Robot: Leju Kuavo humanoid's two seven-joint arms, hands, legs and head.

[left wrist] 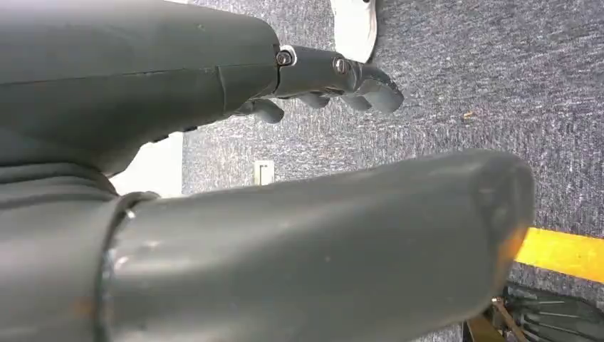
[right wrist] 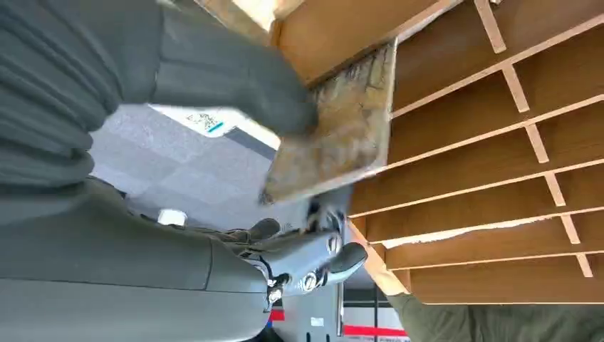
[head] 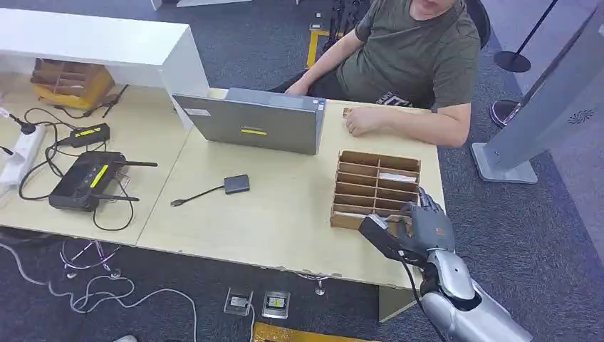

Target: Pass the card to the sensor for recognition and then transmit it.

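card point(right wrist: 340, 128): flat, thin, mottled tan-brown face with worn print, blurred; straight edges, one corner showing; pinched in the right hand, at the near edge of the wooden organizer, touching its front wall
right hand point(head: 417, 229): grey, thumb point(right wrist: 235, 78) pressed on the card's face, darker fingers point(right wrist: 313, 260) under it; grips the card, at the near right corner of the table
left hand point(left wrist: 335, 82): hangs over blue-grey carpet, fingers curled loosely, apart from the thumb, holds nothing
wooden organizer point(head: 375, 187): brown box with slotted rows, right part of table; a white slip lies in a far slot
sensor point(head: 236, 184): small dark pad with cable, mid table, well apart from the card; reader role not sure
laptop point(head: 251, 121): grey, lid toward robot, far side of table
person point(head: 409, 64): seated at far side, forearm resting on table beyond the organizer
table point(head: 271, 221): light wood
router point(head: 87, 178): black, antennas, left side among cables
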